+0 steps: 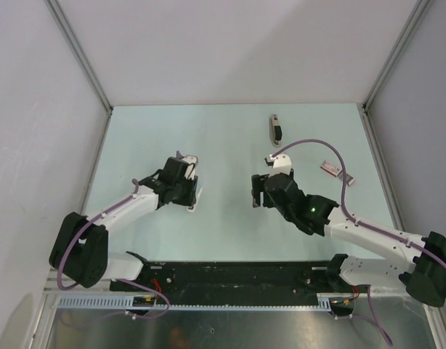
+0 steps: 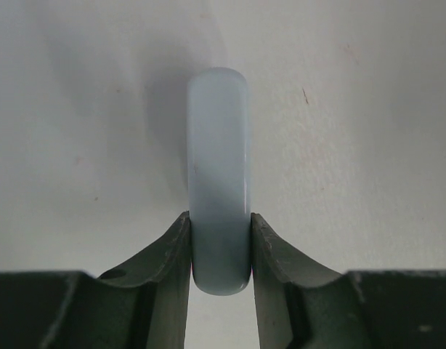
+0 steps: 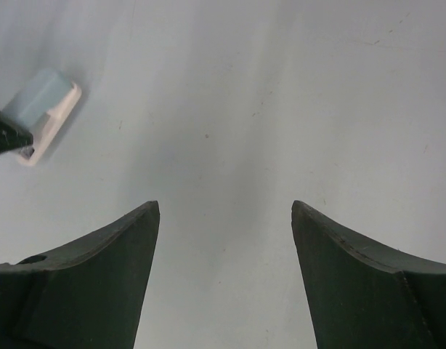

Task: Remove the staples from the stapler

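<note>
The black and silver-grey stapler (image 1: 276, 129) lies at the far middle of the table, away from both arms. My left gripper (image 1: 196, 196) is shut on a pale blue and white bar-shaped piece (image 2: 219, 167), with its fingers (image 2: 172, 247) pressed on both sides near one end, just above the table. This piece also shows in the right wrist view (image 3: 41, 109) at the upper left. My right gripper (image 1: 259, 193) is open and empty, facing the left gripper, with bare table between its fingertips (image 3: 147, 218). No staples can be made out.
A flat red-and-white box (image 1: 330, 168) lies at the right, behind my right arm, with a small pale piece (image 1: 346, 178) beside it. White walls and metal posts (image 1: 78, 54) enclose the pale green table (image 1: 223, 145).
</note>
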You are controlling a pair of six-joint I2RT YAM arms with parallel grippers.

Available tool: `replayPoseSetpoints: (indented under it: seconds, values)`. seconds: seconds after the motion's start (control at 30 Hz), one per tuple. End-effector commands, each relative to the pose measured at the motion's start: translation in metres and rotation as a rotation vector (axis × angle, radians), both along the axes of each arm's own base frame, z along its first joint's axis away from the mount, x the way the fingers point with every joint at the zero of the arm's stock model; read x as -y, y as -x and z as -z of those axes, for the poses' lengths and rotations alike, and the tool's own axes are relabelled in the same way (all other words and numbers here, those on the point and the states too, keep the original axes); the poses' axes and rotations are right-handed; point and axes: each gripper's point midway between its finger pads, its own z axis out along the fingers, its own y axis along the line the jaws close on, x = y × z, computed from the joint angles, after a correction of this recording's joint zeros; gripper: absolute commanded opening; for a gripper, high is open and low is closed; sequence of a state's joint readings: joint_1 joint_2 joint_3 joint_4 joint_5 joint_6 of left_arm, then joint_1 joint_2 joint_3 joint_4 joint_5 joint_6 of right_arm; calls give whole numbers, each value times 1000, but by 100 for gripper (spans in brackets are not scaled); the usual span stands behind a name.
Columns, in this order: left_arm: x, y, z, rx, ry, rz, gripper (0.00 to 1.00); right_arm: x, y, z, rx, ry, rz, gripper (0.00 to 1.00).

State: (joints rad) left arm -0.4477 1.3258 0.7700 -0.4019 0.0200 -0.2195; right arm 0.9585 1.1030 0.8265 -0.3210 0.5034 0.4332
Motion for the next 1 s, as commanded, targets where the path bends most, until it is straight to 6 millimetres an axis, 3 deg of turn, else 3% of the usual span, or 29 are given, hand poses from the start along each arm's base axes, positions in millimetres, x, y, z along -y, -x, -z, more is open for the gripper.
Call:
replayPoseSetpoints:
  seconds: [0.0, 0.2, 0.3, 0.4, 0.53, 0.7, 0.83, 0.97]
  values:
    - [11, 0, 4, 12, -17, -46, 14, 4, -7, 1, 16, 11, 49, 78]
    - [31, -7, 0, 1, 13, -57, 11, -12, -12, 19, -31, -12, 41, 79]
    - [38, -6, -6, 6, 34, -46, 14, -24, -14, 27, -49, -29, 19, 79]
    - [47, -4, -9, -7, 64, -6, 27, -32, -17, 31, -60, -52, 9, 80]
    - [67, 3, -19, -36, 143, 73, 54, -36, -16, 36, -80, -65, 12, 80]
    - [74, 13, -22, -55, 182, 113, 85, -36, -13, 41, -103, -66, 19, 82]
    - [72, 1, -43, 12, 185, 109, 92, -42, -13, 39, -107, -94, 12, 83]
    - [41, -34, -77, 109, 210, -16, 95, -50, -14, 44, -140, -110, 47, 84]
